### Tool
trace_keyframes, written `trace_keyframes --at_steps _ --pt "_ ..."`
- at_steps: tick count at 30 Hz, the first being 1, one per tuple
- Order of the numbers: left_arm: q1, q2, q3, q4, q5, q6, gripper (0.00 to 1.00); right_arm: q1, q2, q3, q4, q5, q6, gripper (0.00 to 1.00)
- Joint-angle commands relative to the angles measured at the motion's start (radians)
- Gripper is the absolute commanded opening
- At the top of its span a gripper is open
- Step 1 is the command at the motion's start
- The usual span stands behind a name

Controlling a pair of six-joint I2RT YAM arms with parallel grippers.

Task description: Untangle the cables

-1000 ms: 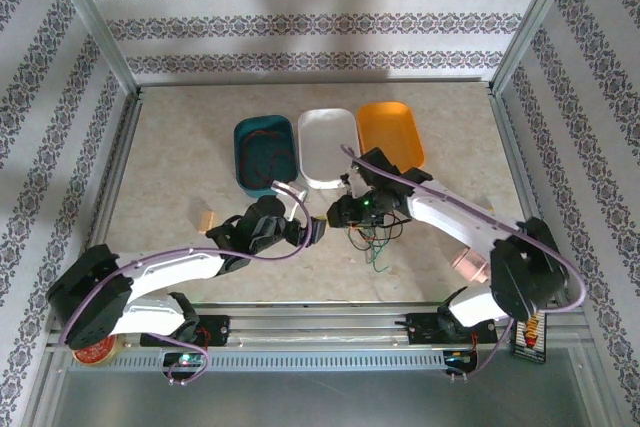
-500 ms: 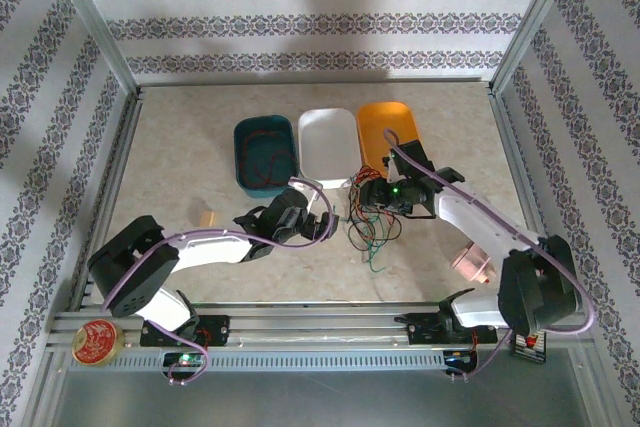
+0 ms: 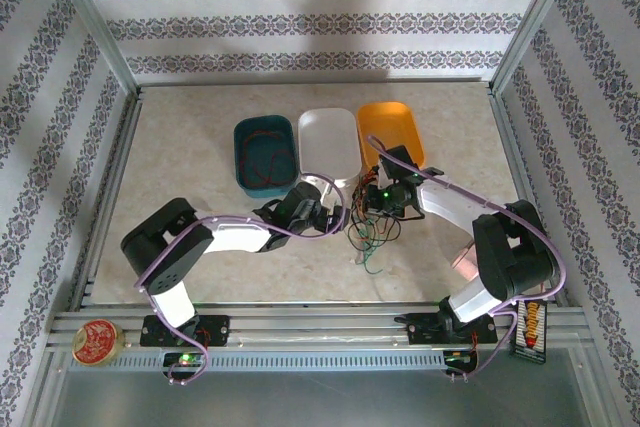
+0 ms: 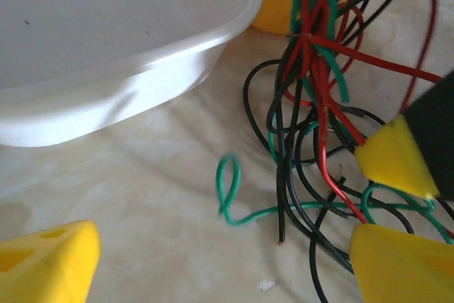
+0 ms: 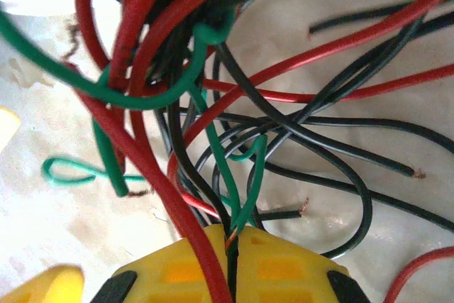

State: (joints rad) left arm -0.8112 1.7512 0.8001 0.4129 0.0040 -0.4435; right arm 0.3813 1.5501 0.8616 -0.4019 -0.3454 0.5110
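**Overhead view.** A tangle of thin red, green and black cables (image 3: 372, 232) lies on a beige marbled tabletop (image 3: 180, 137). The two grippers face each other closely above it. The tangle sits just to the right of the left gripper (image 3: 333, 217). It lies beneath the right gripper (image 3: 368, 203) and spreads from there toward the arm bases. Three shallow oval plastic trays stand in a row beyond both grippers:
- a teal tray (image 3: 243, 172) with a few thin wire loops inside;
- a white tray (image 3: 330, 142);
- an orange tray (image 3: 392, 132).

**Right wrist view.** The right gripper (image 5: 233, 240) is closed. Its yellow pads (image 5: 284, 267) meet on a red, a green and a black strand of the cables, which run into the seam between them. The dense knot of the tangle rises directly ahead of the pads. Black loops spread over the table ahead and to the right, and a curled green end (image 5: 67, 169) lies to the left.

**Left wrist view.** The left gripper (image 4: 223, 246) has its jaws spread wide, with nothing between them. Its yellow fingertips (image 4: 50, 267) sit at the two lower corners of the view, and bare tabletop lies between them. The cables (image 4: 312, 69) lie ahead and to the right. The green end curl is nearest the open mouth and touches neither fingertip. The white tray stands ahead and to the left, near the tangle, and the orange tray's rim shows beyond the knot.
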Motion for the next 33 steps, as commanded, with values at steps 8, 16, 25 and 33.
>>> trace_keyframes --at_steps 8,16,25,33 --pt "0.012 0.151 0.110 0.156 0.190 -0.024 0.89 -0.025 -0.194 -0.138 -0.015 -0.231 -0.035 0.00" --pt "0.012 0.268 0.165 0.251 0.263 -0.093 0.32 -0.105 -0.321 -0.159 0.040 -0.367 0.072 0.00" --pt "0.012 0.250 0.109 0.241 0.153 -0.129 0.00 -0.192 -0.437 -0.152 0.097 -0.404 0.165 0.00" --pt "0.033 0.096 -0.082 0.118 -0.075 -0.157 0.00 -0.275 -0.584 -0.125 -0.040 -0.113 0.162 0.00"
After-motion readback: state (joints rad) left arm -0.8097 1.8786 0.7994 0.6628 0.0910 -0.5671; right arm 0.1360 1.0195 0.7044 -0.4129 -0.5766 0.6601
